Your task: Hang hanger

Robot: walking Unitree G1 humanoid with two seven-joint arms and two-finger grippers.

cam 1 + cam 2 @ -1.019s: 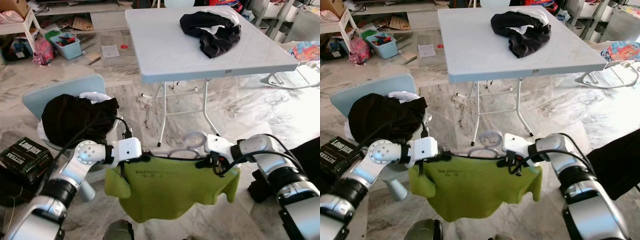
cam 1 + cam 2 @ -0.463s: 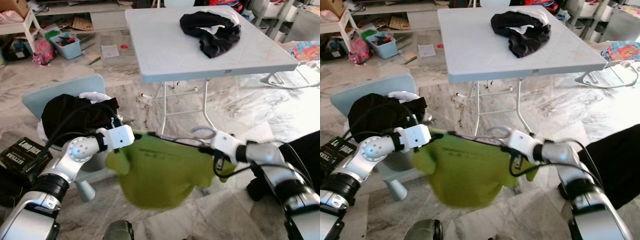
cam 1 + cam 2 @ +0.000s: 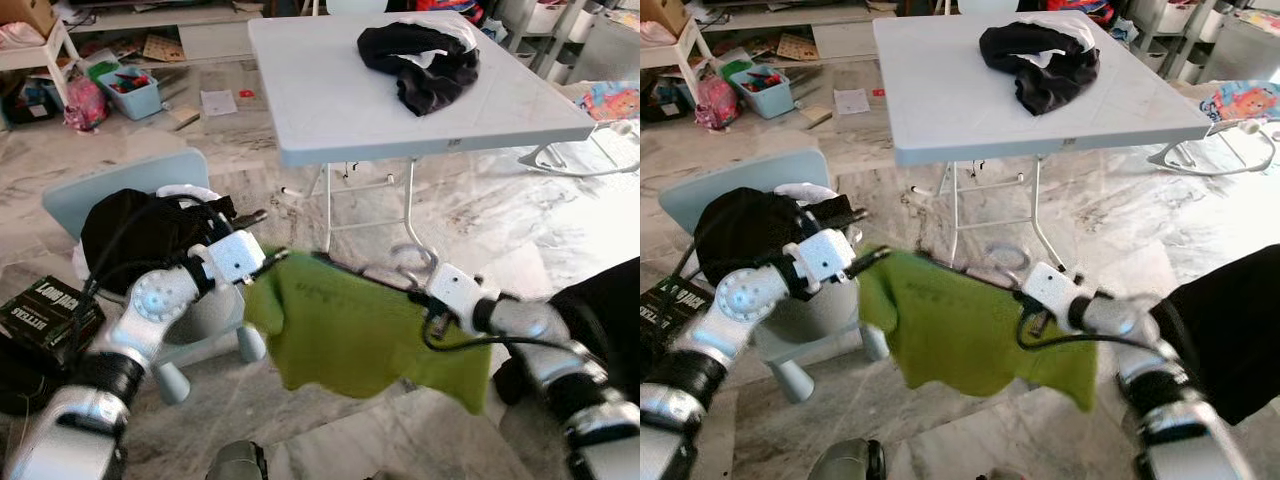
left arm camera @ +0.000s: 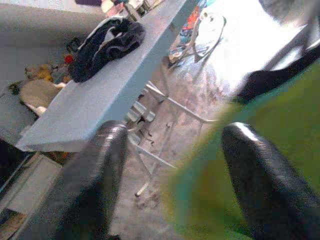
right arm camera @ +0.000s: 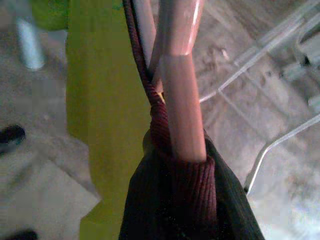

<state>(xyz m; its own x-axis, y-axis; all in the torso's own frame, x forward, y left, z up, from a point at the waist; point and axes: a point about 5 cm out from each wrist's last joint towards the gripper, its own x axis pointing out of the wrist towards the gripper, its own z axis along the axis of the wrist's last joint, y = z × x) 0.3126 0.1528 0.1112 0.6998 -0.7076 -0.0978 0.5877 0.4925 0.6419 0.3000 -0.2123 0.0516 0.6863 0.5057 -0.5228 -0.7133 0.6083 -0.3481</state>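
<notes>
- Marble floor (image 3: 480, 215) in grey and white runs under everything, cluttered toward the far wall.
- Nearest, a green shirt (image 3: 350, 335) hangs on a pale hanger (image 3: 400, 272), stretched in the air between the two arms above the floor.
- Right gripper (image 3: 425, 305) is clamped on the hanger's pinkish bar by the shirt's dark red collar (image 5: 172, 150), as the right wrist view shows up close.
- Left gripper (image 3: 262, 258) is at the shirt's other shoulder; the left wrist view shows its black fingers (image 4: 95, 175) spread wide with green cloth between them, and whether they pinch it I cannot tell.
- Just behind the left arm, a pale blue chair (image 3: 120, 190) carries a heap of black clothing (image 3: 140, 235), with a dark box (image 3: 45, 310) on the floor beside it.
- Farther off, a white folding desk (image 3: 340, 100) holds a black garment (image 3: 420, 55).
- Beyond it, a blue bin (image 3: 132, 90) sits on the floor.
</notes>
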